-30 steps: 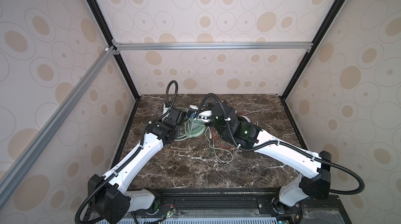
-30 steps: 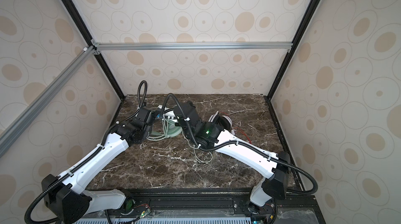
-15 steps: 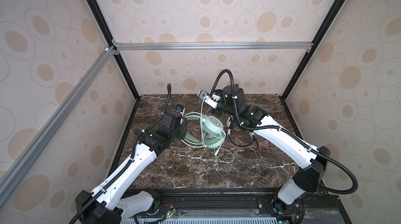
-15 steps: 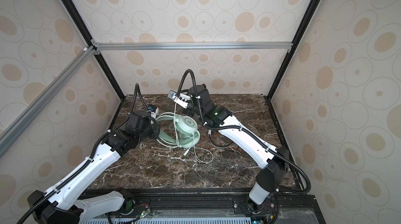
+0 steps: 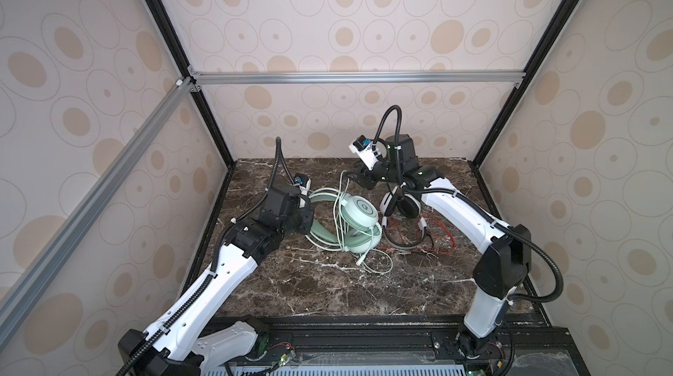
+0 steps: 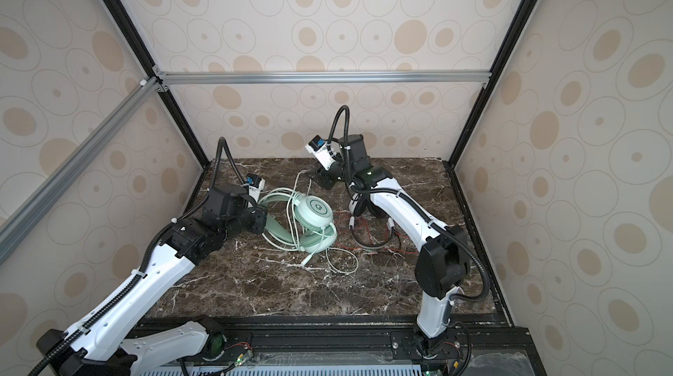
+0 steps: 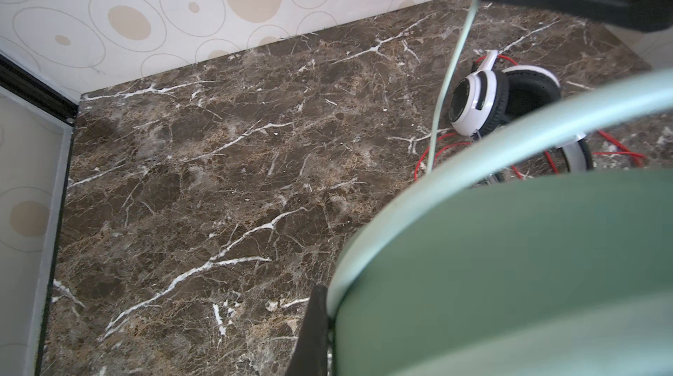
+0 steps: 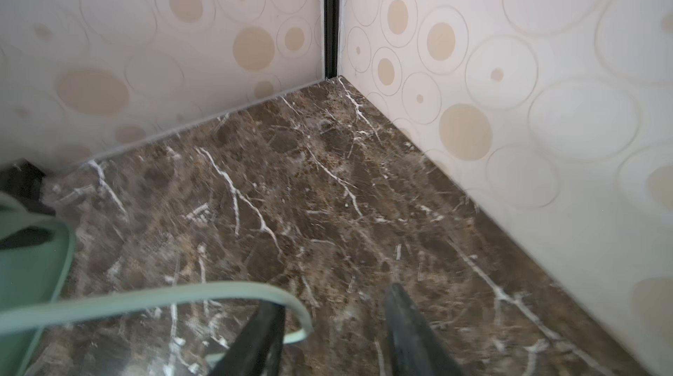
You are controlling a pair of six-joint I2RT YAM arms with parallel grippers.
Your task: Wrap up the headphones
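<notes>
Worktop (image 5: 327, 283): dark marble w/ white veins, walled on 3 sides.

L arm (image 5: 225, 268) reaches in from the front-left corner, R arm (image 5: 459, 210) from the front-right, bending across to the back edge near centre.

Mint headset (image 5: 358, 212) is in the back half, about mid-width. One cup faces up, tilted, over the other cup. Its band arcs out toward the left edge.

White headset (image 5: 404, 206), black pads, lies just beside the mint one on the right-edge side, partly under the R arm. Can't tell if the two touch.

Green cable (image 5: 375, 268): several turns run over the mint cups. A loose loop lies on the worktop toward the front edge; the plug end hangs above the worktop. One strand goes up to the R gripper.

Red cable (image 5: 440, 235): thin, tangled loose around the white headset's band, spreading toward the right edge.

L gripper (image 5: 309, 214): pressed together on the mint band, well above the worktop. In the L wrist view the band fills the near field next to one finger (image 7: 309, 334).

R gripper (image 8: 331, 297): raised near the back edge, fingers spread, bare marble visible between them. The green cable drapes over one finger (image 8: 262, 326), not pinched.
</notes>
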